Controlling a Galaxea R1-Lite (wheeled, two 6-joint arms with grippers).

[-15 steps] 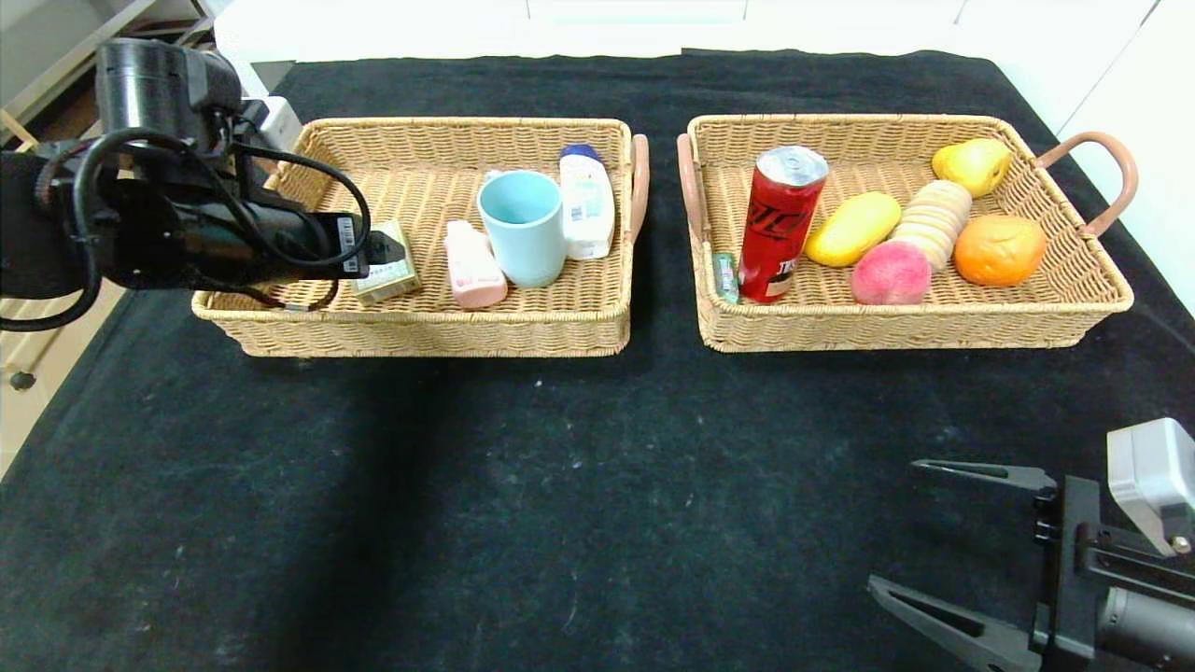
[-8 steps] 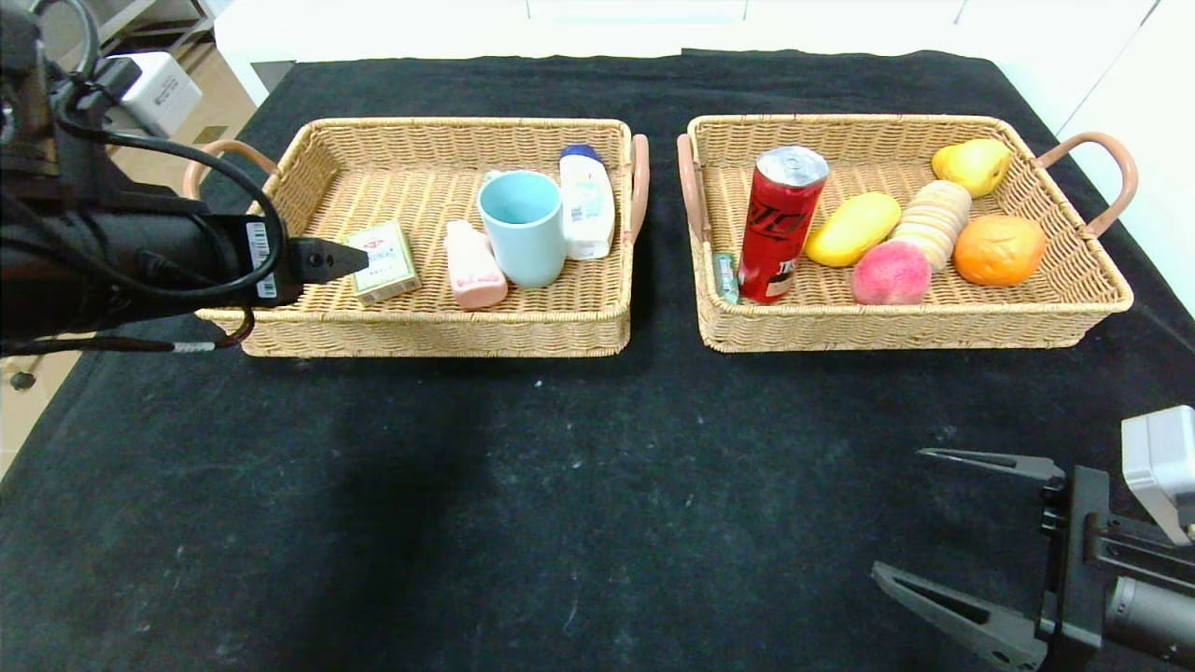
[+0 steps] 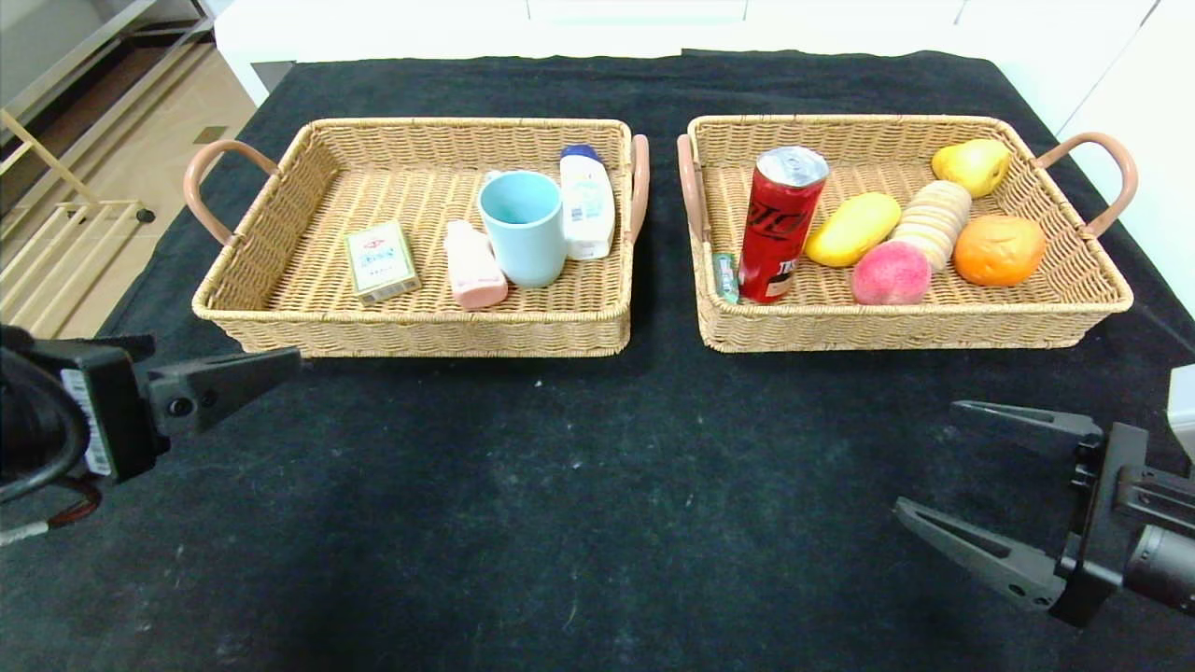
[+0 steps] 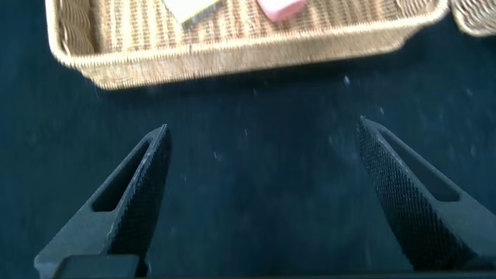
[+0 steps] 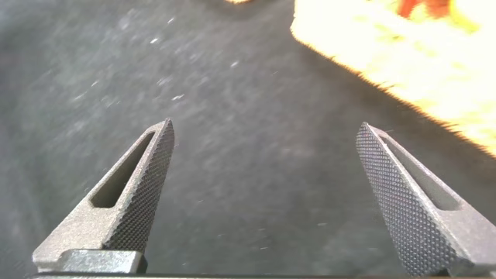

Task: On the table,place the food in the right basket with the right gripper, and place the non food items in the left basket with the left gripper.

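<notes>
The left basket (image 3: 411, 322) holds a green box (image 3: 379, 260), a pink bottle (image 3: 472, 265), a blue cup (image 3: 523, 227) and a white bottle (image 3: 586, 201). The right basket (image 3: 910, 327) holds a red can (image 3: 780, 222), a small green tube (image 3: 724, 276), a mango (image 3: 852, 228), a peach (image 3: 891, 273), a stack of biscuits (image 3: 934, 219), an orange (image 3: 999, 249) and a pear (image 3: 972, 164). My left gripper (image 3: 266, 366) is open and empty over the cloth in front of the left basket (image 4: 232, 54). My right gripper (image 3: 929, 462) is open and empty at the front right.
A black cloth (image 3: 579, 485) covers the table. The baskets have brown handles (image 3: 1102, 177) at their sides. Floor and a wooden rack (image 3: 56, 252) lie past the table's left edge.
My left gripper has pulled back out of the left basket, toward the front left, leaving the green box inside. My right gripper has shifted slightly right and away from me.
</notes>
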